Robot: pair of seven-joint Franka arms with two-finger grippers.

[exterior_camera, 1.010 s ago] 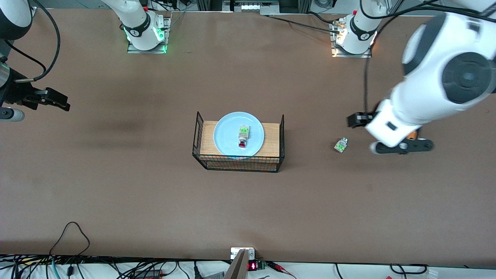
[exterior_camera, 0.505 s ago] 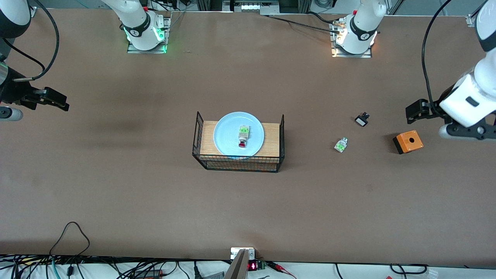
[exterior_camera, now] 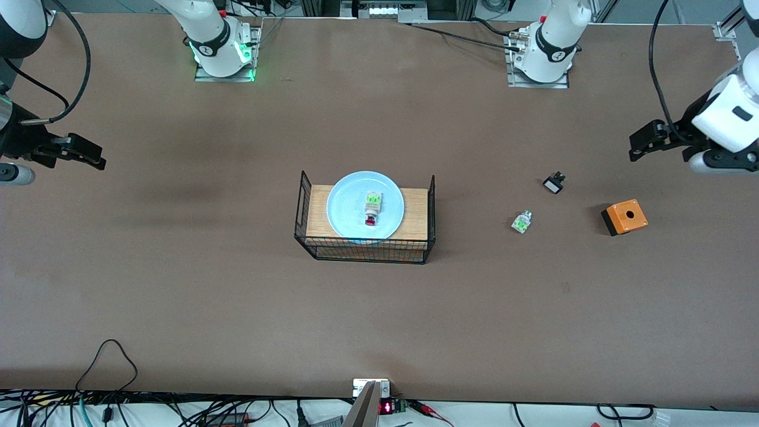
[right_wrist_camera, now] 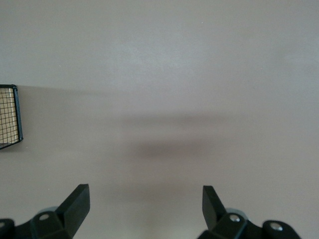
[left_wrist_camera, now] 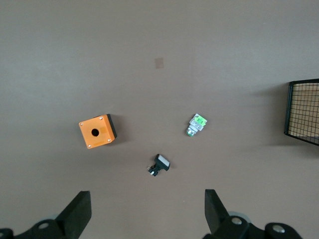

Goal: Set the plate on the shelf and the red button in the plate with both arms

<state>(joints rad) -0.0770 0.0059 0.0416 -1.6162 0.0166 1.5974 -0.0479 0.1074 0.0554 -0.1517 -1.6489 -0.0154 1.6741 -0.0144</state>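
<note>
My left claw (left_wrist_camera: pixel 144 214) and right claw (right_wrist_camera: pixel 144 211) hang wide open, empty, above the bench. The tiny red-capped button (exterior_camera: pixel 372 209) could roll off the pale blue round plate (exterior_camera: pixel 350 204) if bumped.

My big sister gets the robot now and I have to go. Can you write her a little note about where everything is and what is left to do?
Left gripper: jaws open, empty, up over the left arm's end of the table.
Right gripper: jaws open, empty, waiting over the right arm's end.
The plate sits on the wooden board in the wire basket at mid-table, and the red button lies on it.
Done: both things look placed.
Left: seemingly nothing; the orange box, the white-green part and a small black-and-white part lie loose on the table.
</note>
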